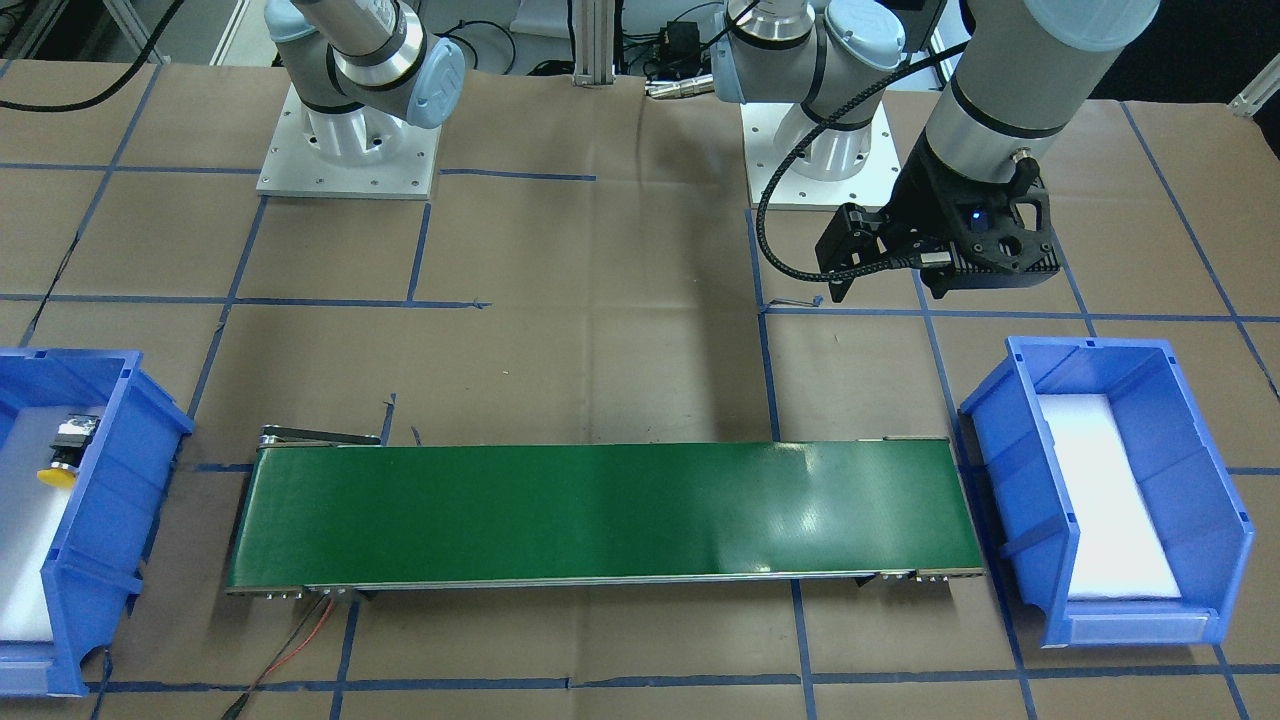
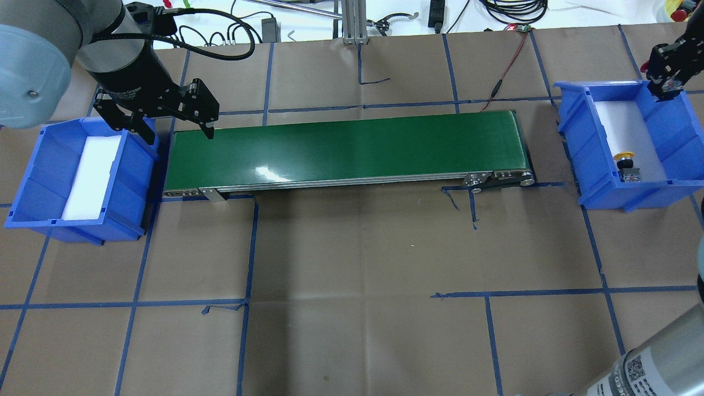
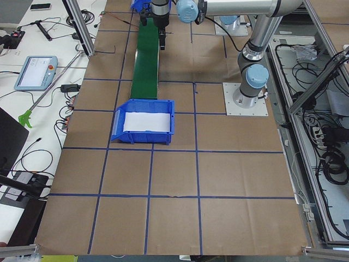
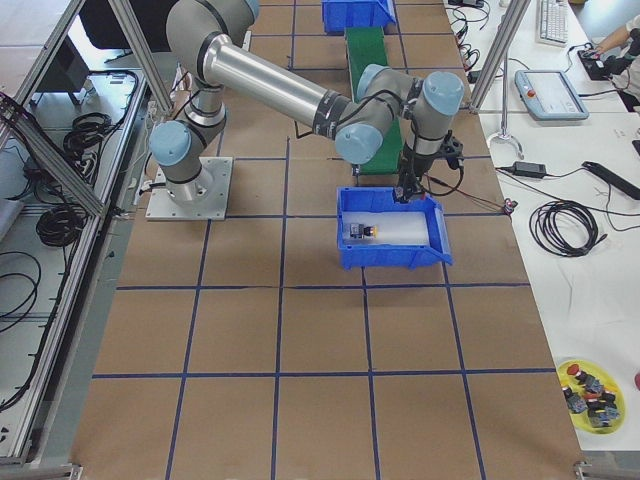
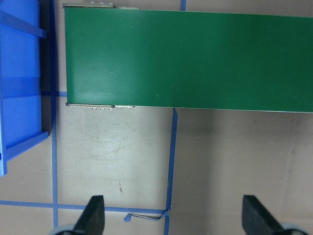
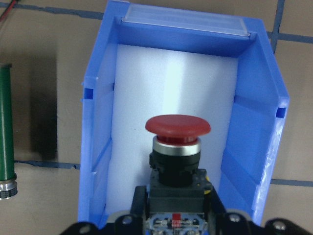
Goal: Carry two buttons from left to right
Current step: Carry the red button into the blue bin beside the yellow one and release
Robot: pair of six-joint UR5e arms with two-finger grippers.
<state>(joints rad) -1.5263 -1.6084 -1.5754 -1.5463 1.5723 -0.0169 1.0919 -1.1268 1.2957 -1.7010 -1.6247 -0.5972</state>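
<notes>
The red button (image 6: 177,128) is held on its side in my shut right gripper (image 6: 177,208), which hangs over the far end of the right blue bin (image 2: 599,195). On that bin's white foam lies the yellow button (image 2: 625,161), also seen on its side (image 1: 66,449). At the left end of the green conveyor belt (image 2: 352,146), beside the left blue bin (image 2: 33,181), my left gripper (image 2: 176,131) hovers. Its fingers (image 5: 94,215) are spread open with nothing between them, over brown paper just short of the belt. That bin shows only white foam inside.
Blue tape lines cross the brown paper on the table. The two arm bases (image 1: 348,150) stand behind the belt. A red and black wire (image 2: 506,69) runs from the belt's right end. A tray of spare buttons (image 4: 590,392) sits off the table.
</notes>
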